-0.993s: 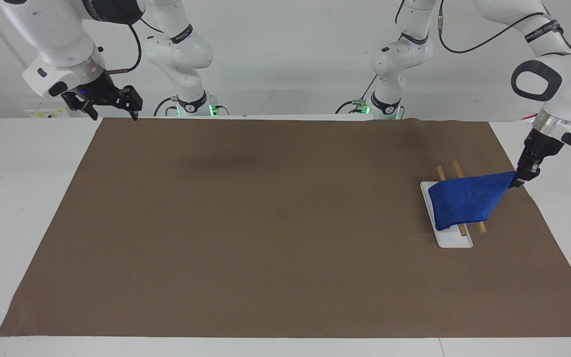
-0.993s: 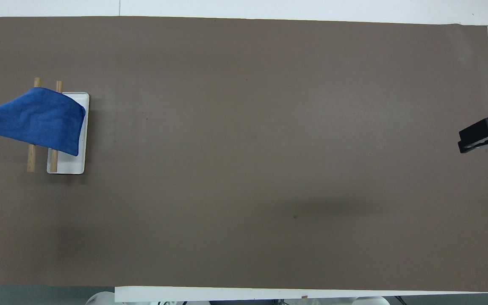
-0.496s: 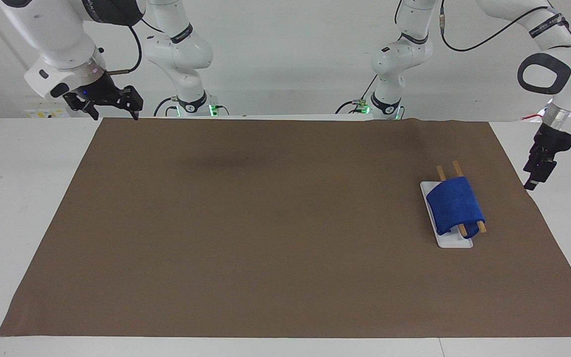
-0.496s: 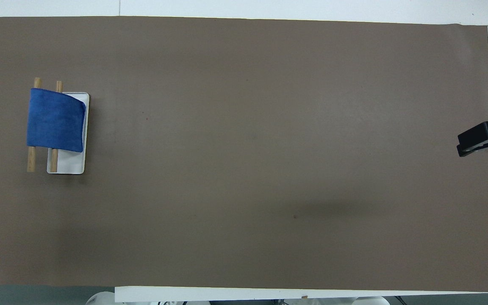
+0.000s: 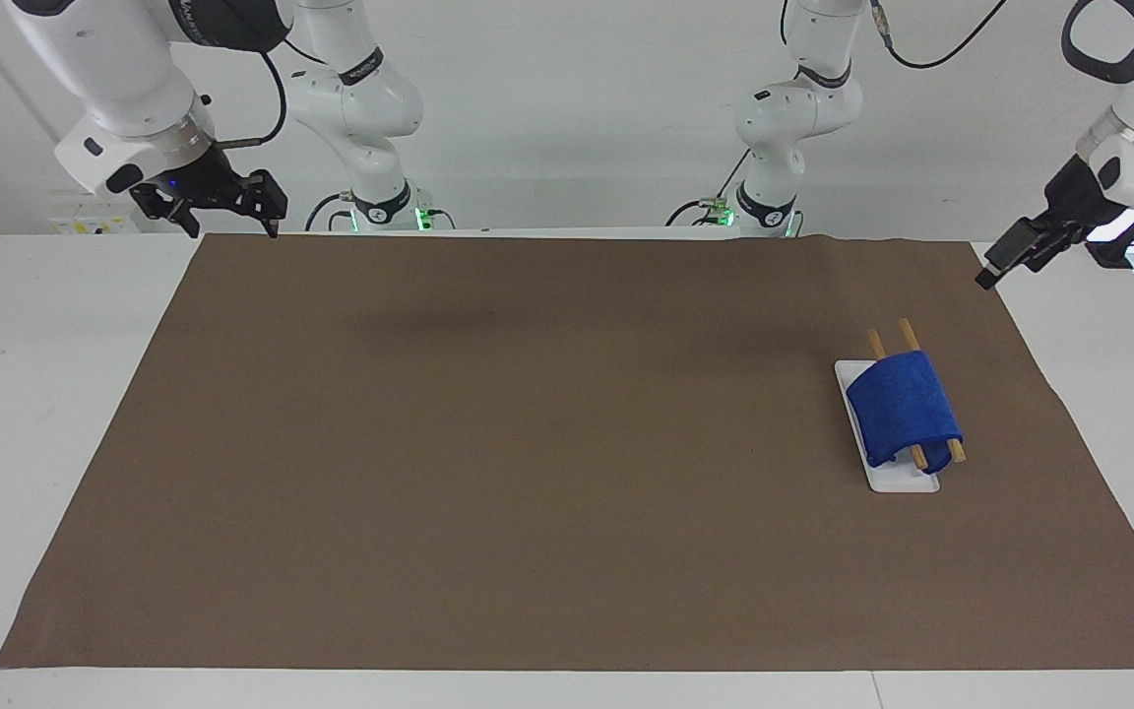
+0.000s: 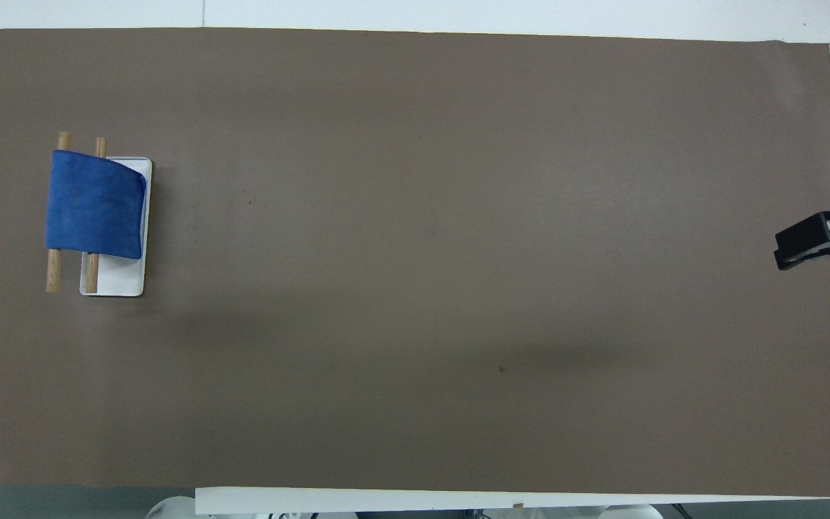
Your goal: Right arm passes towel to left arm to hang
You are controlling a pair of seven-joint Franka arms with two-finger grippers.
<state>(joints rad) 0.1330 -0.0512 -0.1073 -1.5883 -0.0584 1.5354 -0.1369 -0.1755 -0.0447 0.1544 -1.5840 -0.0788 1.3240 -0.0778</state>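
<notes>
Only facing shows left end effector raised — towel draped.

We see a brown mat covering most of the table, whose white top shows along the edges. Toward the left arm's end lies a blue towel, draped over two wooden rods that run side by side above a small white tray. The towel hangs smooth, with nothing gripping it. At the right arm's end, the black tip of the right gripper pokes in over the mat's edge.
</notes>
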